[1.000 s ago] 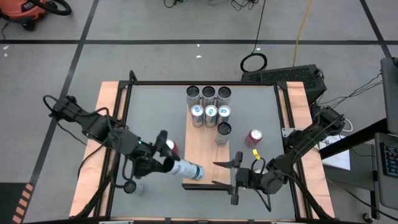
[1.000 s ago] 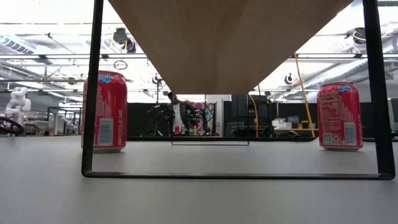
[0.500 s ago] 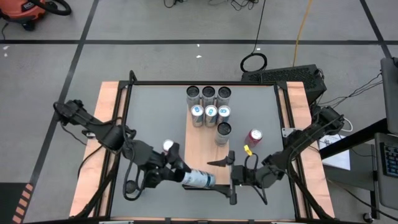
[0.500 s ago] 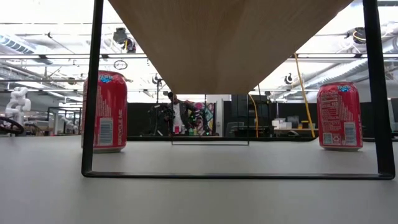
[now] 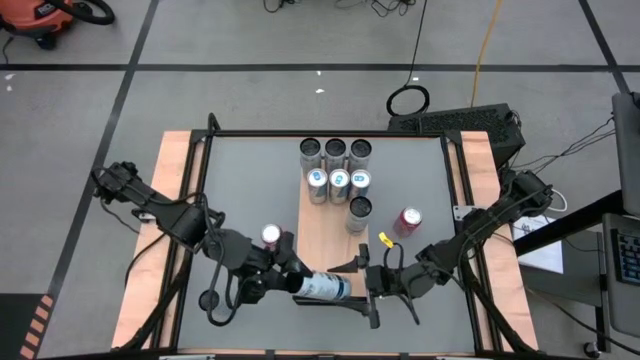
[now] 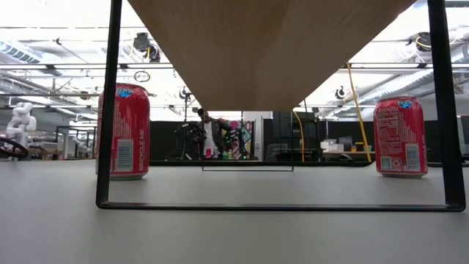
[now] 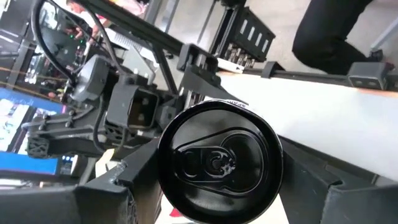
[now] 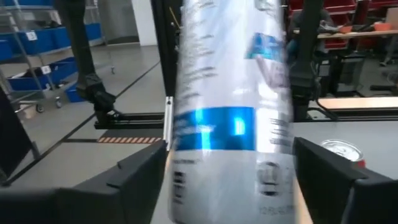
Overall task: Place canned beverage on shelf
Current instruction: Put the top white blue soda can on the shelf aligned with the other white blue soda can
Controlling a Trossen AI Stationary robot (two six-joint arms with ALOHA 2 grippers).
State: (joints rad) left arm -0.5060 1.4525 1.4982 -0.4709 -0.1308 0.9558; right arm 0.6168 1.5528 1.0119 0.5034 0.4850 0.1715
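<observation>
A silver-and-blue can point(image 5: 322, 286) lies level in my left gripper point(image 5: 296, 280), above the near end of the light-brown shelf board point(image 5: 325, 235). My right gripper point(image 5: 356, 284) is open. Its fingers stand on either side of the can's far end point(image 8: 230, 124), and I see no touch. Several silver cans point(image 5: 335, 170) stand on the shelf's far half. One red can point(image 5: 270, 236) stands on the table left of the shelf, another point(image 5: 408, 221) right of it. In the low view both red cans point(image 6: 132, 132) point(image 6: 399, 136) show under the shelf's underside point(image 6: 264, 44). My left gripper pinches the can's wall near its tab end point(image 7: 221, 158) between its two fingers point(image 7: 134, 180). The fingers come level from the table's left and lie along the can. The tab end faces the wrist. The can is level and lifted clear of the shelf.
The shelf's black frame legs point(image 6: 110, 110) stand on the grey tabletop point(image 5: 240, 190). Pale wooden strips point(image 5: 170, 200) edge the table. Bare board shows between the standing cans and the held can.
My left gripper has carried the can toward the table's right edge and a little toward the near edge, over the shelf's near end, keeping it level. This uncovered the left red can. My right gripper has moved left toward the can, and its open fingers now straddle the can's end.
</observation>
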